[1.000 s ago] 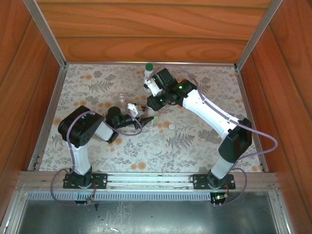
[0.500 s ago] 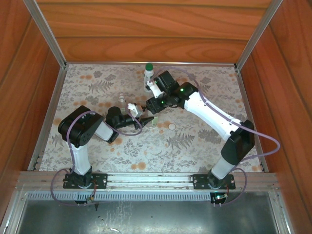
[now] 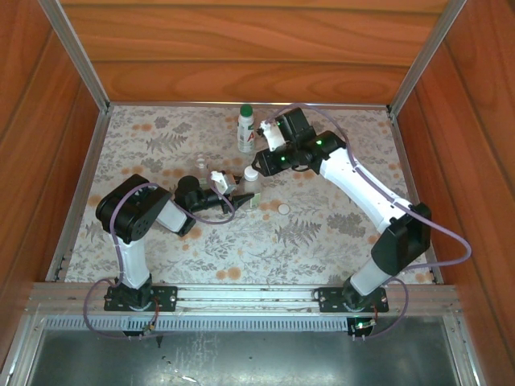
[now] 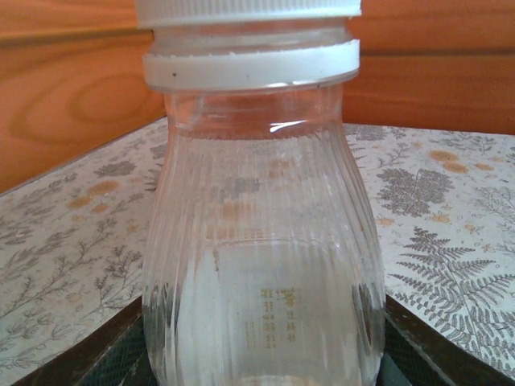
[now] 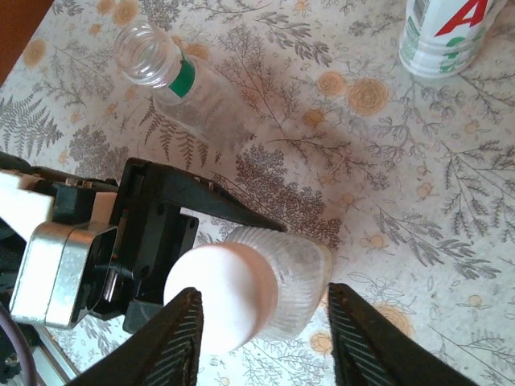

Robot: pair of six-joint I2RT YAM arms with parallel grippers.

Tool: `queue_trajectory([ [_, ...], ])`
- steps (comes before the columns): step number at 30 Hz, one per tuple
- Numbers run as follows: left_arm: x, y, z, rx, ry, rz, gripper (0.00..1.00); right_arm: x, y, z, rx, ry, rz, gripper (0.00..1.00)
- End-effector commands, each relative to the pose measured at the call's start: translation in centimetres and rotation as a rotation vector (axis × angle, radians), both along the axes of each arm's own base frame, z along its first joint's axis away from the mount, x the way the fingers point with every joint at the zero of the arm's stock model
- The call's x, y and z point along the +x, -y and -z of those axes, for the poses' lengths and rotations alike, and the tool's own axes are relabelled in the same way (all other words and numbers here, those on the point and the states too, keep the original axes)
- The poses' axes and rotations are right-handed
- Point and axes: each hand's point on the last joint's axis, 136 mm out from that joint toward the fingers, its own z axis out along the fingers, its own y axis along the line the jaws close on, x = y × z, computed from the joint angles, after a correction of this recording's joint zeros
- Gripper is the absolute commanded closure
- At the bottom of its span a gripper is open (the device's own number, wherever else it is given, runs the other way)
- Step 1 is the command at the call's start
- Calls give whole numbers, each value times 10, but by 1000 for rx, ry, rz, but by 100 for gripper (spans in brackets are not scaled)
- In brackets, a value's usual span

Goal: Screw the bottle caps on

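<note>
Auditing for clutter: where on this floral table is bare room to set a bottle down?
Bare: the near strip between both arm bases, and the far-left corner. Crowded: mid-table, around the capped short clear bottle, the loose white round cap and the uncapped clear bottle.

— How many bottles do you count?
— Three. A ribbed clear bottle (image 5: 298, 281), a white bottle (image 3: 246, 133) behind it, and an open clear bottle (image 5: 173, 72) off to its left.
— And caps?
— Three as well. A white cap (image 5: 221, 297) on the ribbed one, a green cap (image 3: 246, 110) on the white bottle, and a loose white cap (image 3: 283, 209) near the ribbed one's right.
</note>
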Motion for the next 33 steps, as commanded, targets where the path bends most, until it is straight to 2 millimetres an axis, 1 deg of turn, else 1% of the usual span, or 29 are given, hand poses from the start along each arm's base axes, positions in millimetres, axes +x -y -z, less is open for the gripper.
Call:
queue_trajectory([
  [1,-13,3,18,36,-65,52,41,-8,-8,6,48,-69,-45,58],
  [6,-21,4,17,35,-59,88,42,-8,-6,14,55,-94,-49,63],
  [10,-23,5,15,32,-57,95,41,-12,-6,19,63,-115,-59,68],
  [16,-20,4,15,31,-65,78,41,-25,-7,25,83,-180,-89,78],
  [21,-16,4,15,31,-68,59,41,-43,-8,28,119,-244,-108,85],
  [27,-13,3,15,32,-72,42,42,-64,-11,17,193,-260,-137,86],
  [31,-13,2,14,31,-70,40,42,-69,-10,8,201,-228,-151,84],
  [33,-14,1,12,30,-65,39,42,-66,-5,2,189,-188,-138,82],
])
